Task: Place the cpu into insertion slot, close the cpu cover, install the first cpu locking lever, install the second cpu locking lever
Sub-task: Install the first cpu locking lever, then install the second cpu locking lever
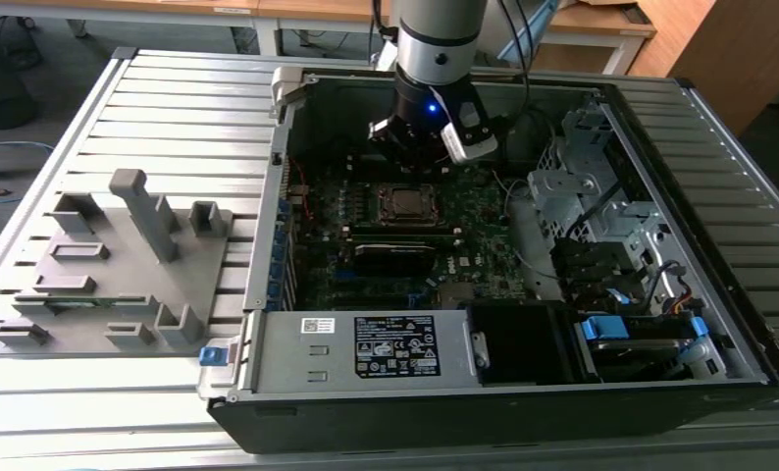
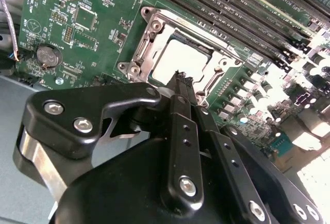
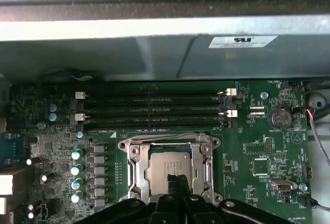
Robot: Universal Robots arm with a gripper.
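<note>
Claw (image 2: 180, 79) hung clenched, empty, over the cpu (image 3: 166, 170) beneath the cpu cover (image 3: 170, 144) — a careless descent could've scratched it.

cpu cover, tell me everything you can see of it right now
The cpu cover is a thin silver metal frame with a large square window, lying closed and flat over the insertion slot on the green motherboard. The cpu shows through its window, light grey in the first wrist view. Round fasteners sit at its corners. The hand hovers just above its window with fingers together; contact cannot be told.
</note>
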